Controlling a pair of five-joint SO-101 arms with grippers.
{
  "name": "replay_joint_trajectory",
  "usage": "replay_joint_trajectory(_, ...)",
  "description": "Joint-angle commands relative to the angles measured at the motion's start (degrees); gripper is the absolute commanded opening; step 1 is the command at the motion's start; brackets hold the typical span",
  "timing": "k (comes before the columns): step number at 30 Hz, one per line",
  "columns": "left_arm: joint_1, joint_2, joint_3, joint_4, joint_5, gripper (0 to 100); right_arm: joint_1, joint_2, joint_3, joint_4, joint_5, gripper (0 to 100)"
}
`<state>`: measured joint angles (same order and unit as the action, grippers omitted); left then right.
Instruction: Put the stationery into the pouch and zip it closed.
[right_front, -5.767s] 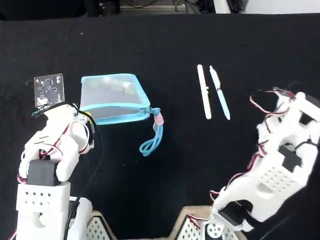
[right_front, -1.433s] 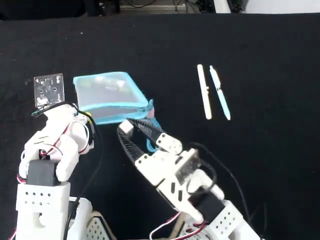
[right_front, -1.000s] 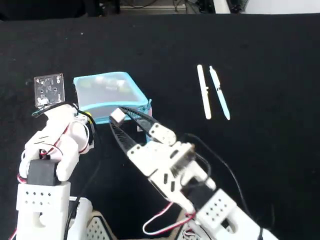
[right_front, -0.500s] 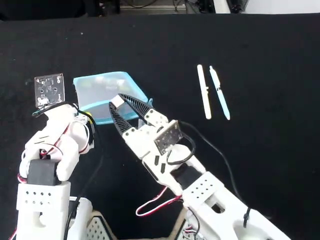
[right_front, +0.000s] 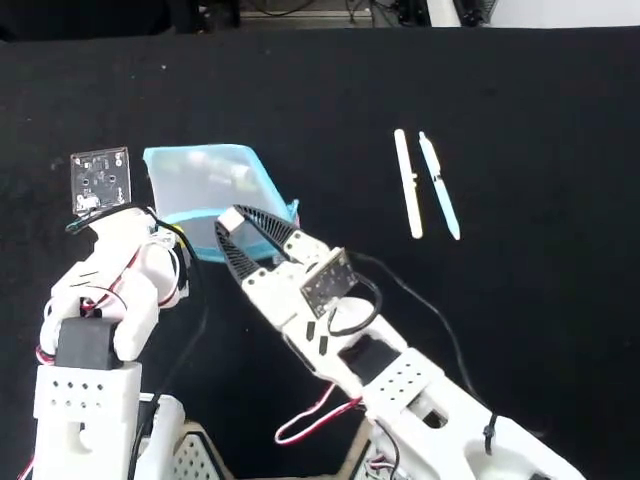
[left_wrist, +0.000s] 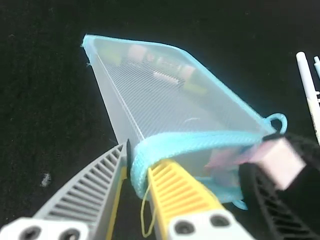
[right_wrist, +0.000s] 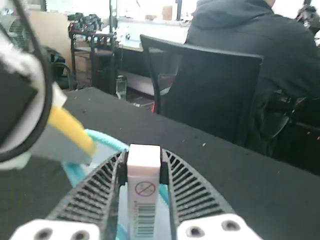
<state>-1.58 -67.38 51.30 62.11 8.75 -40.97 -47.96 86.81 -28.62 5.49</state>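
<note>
eraser (right_wrist: 143, 202) in right hand (right_wrist: 143, 157), by pouch (right_front: 200, 180) opening

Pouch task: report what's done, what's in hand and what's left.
Done: small items already show through the pouch, whose teal edge the left gripper pinches. In hand: the right gripper holds a white eraser by the pouch's edge, not yet inside. Left: drop it in, add the white pen and blue pen lying on the table, then zip.

Left gripper (left_wrist: 133, 156): is clamped on the pouch (left_wrist: 165, 100) rim, mid-left in the high view.
Right gripper (right_front: 240, 220): is clamped on the eraser (right_wrist: 144, 167), just left of centre.
</note>
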Motion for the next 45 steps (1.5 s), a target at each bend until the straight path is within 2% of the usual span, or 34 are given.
replay_joint_trajectory(1, -0.31, -0.88, -0.84, 0.00, 0.18, 3, -1.23, 0.66, -0.66, 5.10, 0.18, 1.6)
replay_joint_trajectory(5, -0.40, -0.88, -0.84, 0.00, 0.18, 3, -1.41, 0.66, -6.90, 17.67, 0.09, 1.8)
replay_joint_trajectory(8, -0.40, -0.88, -0.84, 0.00, 0.18, 3, -1.49, 0.66, -12.18, 26.90, -0.09, 8.9)
replay_joint_trajectory(11, -0.40, -0.88, -0.84, 0.00, 0.18, 3, -1.49, 0.66, -15.96, 33.67, -4.92, 17.2)
replay_joint_trajectory(13, -0.40, -0.88, -0.84, 0.00, 0.18, 3, -1.49, 0.66, -17.19, 35.87, -7.56, 17.5)
replay_joint_trajectory(24, -0.40, -0.88, -0.84, 0.00, 0.18, 3, -1.49, 0.57, -17.71, 36.22, -8.35, 13.9)
replay_joint_trajectory(28, -0.40, -0.88, -0.84, 0.00, 0.18, 3, -1.41, 0.40, -17.71, 36.04, -8.00, 0.4)
replay_joint_trajectory(30, -0.40, -0.88, -0.84, 0.00, 0.18, 3, -1.41, -0.92, -17.27, 36.22, -8.00, 2.9)
replay_joint_trajectory(41, -0.13, -0.88, -0.84, 0.00, 0.18, 3, -2.64, -13.32, -9.45, 36.04, -7.91, 1.9)
replay_joint_trajectory(45, -0.13, -0.88, -0.84, 0.00, 0.18, 3, -2.37, -11.47, -8.40, 29.27, -5.98, 1.8)
